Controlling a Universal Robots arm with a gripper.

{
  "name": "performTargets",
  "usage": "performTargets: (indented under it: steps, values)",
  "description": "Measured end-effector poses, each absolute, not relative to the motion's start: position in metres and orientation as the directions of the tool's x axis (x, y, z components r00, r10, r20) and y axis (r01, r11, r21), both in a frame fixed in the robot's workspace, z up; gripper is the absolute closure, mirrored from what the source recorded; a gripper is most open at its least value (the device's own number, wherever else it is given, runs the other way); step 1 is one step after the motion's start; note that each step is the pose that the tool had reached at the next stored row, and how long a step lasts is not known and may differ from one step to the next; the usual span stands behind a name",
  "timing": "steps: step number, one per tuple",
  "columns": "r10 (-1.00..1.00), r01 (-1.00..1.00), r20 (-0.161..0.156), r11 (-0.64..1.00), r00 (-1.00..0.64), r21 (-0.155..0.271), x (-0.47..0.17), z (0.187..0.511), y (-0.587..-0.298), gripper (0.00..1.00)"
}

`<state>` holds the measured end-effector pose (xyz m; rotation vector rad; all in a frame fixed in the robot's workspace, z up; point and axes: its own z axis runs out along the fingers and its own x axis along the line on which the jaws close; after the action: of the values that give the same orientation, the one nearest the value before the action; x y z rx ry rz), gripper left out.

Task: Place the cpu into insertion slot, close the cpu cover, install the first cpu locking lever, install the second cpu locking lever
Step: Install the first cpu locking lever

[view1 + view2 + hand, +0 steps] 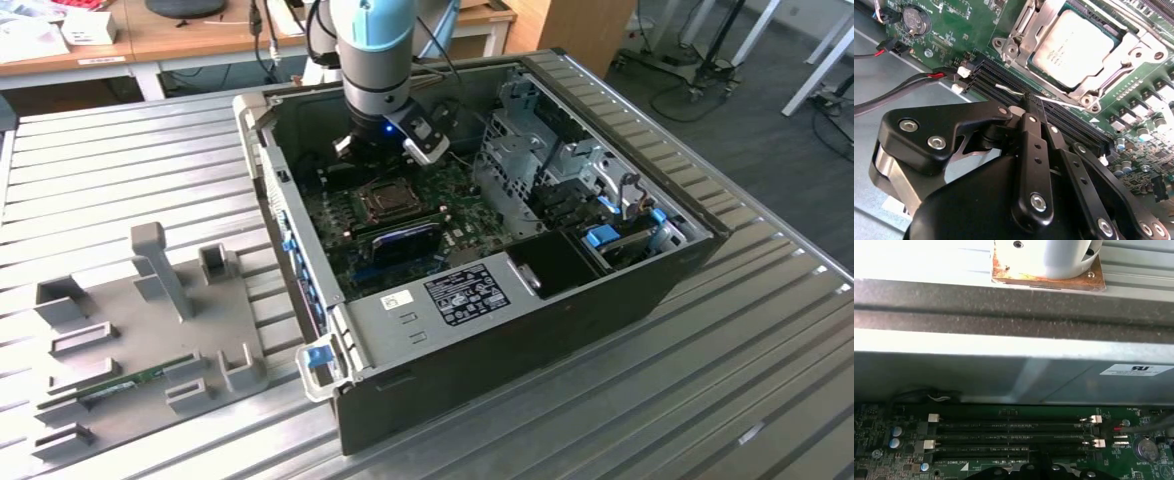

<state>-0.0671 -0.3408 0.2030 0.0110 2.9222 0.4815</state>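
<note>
The cpu (1074,45) lies flat in the insertion slot (1013,44), its dull metal top facing up. The silvery cpu cover (1136,52) is folded down over the chip's edges. A thin wire locking lever (1004,88) runs along the socket's near edge. My gripper (1030,101) is shut, and its black fingertips meet right at that lever; whether they pinch it or only touch it is hidden. In the exterior view the gripper (358,150) hangs low inside the open computer case, just behind the socket (390,200).
Long black memory slots (1009,435) lie beside the socket. Red-and-black cables (904,82) and a coin battery (916,20) sit close to the fingers. The case wall (1014,370) and drive cage (561,170) hem the arm in. A grey fixture (147,340) holds a green memory stick (127,383).
</note>
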Motion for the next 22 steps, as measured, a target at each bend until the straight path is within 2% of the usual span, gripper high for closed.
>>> performTargets:
  steps: [22]
  values:
    - [0.047, -0.012, -0.175, 0.947, -0.983, 0.32, -0.063, 0.189, -0.348, 0.89]
